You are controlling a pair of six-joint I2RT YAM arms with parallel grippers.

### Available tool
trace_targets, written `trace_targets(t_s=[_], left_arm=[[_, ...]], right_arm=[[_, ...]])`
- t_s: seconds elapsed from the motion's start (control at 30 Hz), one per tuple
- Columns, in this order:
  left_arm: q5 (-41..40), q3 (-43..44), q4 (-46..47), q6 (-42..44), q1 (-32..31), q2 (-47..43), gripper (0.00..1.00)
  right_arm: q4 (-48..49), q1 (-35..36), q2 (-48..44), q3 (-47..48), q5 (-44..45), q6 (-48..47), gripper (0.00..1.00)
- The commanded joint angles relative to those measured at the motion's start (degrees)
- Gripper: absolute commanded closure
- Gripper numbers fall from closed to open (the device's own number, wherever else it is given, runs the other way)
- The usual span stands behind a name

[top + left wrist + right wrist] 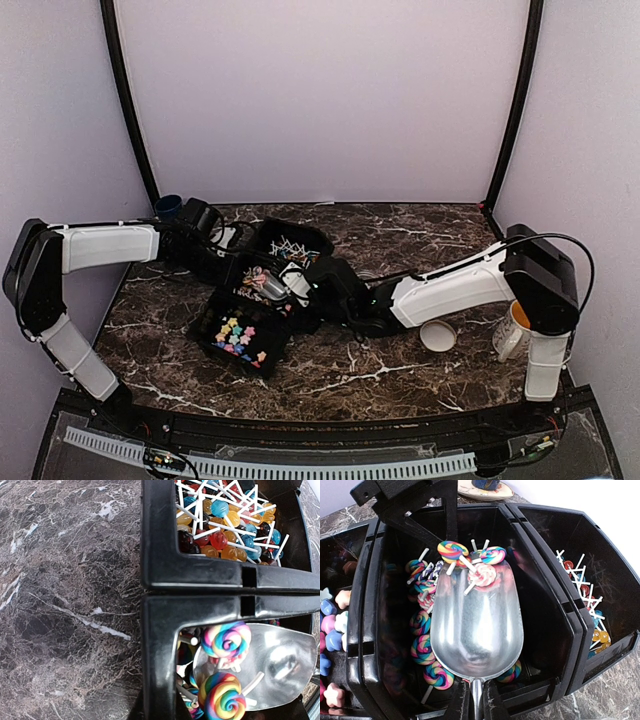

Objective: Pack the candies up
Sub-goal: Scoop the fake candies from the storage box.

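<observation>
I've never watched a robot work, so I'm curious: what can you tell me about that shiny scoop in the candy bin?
The scoop looks like shiny, silvery metal, with a long rounded bowl that narrows to a thin handle. The right gripper is shut on that handle. The bowl lies mouth up in the middle bin, with its front edge among swirl lollipops. A few of them rest on its far end, and others lie beside and beneath it.

Rainbow-swirled candies (pixel 452 550), silver scoop (pixel 475 625), black bins (pixel 555 605), dark white-veined marble table (pixel 65 605).
</observation>
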Motion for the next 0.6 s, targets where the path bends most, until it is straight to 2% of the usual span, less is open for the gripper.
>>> trace_targets(t_s=[0.0, 0.57], left_arm=[[3.7, 3.2, 6.6, -2.6, 0.7, -5.0, 1.0], [3.5, 3.3, 6.4, -2.7, 1.2, -4.8, 1.0]], right_arm=[[-1.3, -0.6, -1.1, -1.8, -0.5, 0.8, 1.0], [5.1, -1.2, -6.3, -9.3, -0.2, 1.3, 1.0]])
